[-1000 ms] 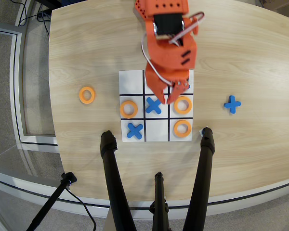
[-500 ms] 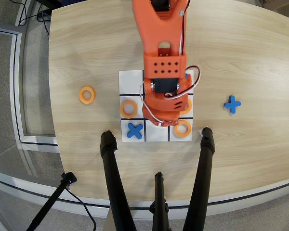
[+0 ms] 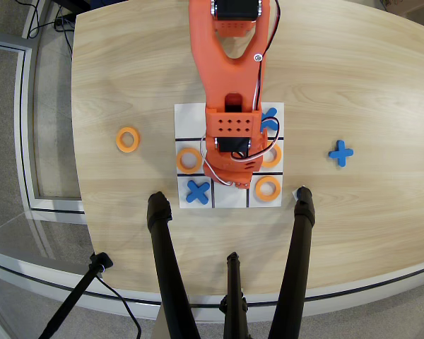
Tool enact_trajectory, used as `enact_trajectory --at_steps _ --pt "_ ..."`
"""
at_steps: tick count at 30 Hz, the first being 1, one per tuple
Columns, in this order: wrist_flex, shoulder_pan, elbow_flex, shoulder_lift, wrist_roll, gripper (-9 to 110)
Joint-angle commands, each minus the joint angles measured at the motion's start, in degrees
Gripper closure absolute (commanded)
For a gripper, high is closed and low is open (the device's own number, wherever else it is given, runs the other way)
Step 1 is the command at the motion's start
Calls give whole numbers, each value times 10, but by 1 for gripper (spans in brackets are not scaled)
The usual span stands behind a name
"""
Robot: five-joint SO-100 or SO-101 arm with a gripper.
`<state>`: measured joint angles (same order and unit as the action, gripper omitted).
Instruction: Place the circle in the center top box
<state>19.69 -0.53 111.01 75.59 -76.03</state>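
— Three black tripod legs [image 3: 166,268] are nearest me. What's in the grid?

— On the white board [image 3: 191,116], the far row from the arm's base holds a blue cross [image 3: 197,191] and an orange ring [image 3: 268,188]; its middle cell [image 3: 230,196] looks bare. Another ring [image 3: 189,160] sits mid-row.

— Changes?

— My orange arm [image 3: 230,92] has stretched further over the board since half a second ago, hiding the central cross. Gripper's underneath, so I can't tell its state. A spare ring [image 3: 128,139] lies flat on the wooden table [image 3: 127,63].
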Motion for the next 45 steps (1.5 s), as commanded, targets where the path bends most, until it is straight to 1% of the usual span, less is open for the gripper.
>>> enact_trajectory --at_steps 1,3,6,9,13,17,20,23,26,30,36,40,45 --pt "-9 -4 -24 3 1 89" --pt "-9 -4 -24 4 3 96" --pt "-9 -4 -18 12 4 99" --pt "-6 -4 -18 24 19 101" --pt "4 4 -22 44 71 102" --pt "54 6 -55 76 145 102" --pt "95 2 -72 120 182 102" --pt "143 -10 -64 181 187 102" --pt "188 -28 -27 257 175 102" --pt "249 -66 35 357 129 102" --pt "250 -135 117 461 55 102" --pt "243 -182 139 489 9 102" --pt "246 -253 173 508 -78 102"
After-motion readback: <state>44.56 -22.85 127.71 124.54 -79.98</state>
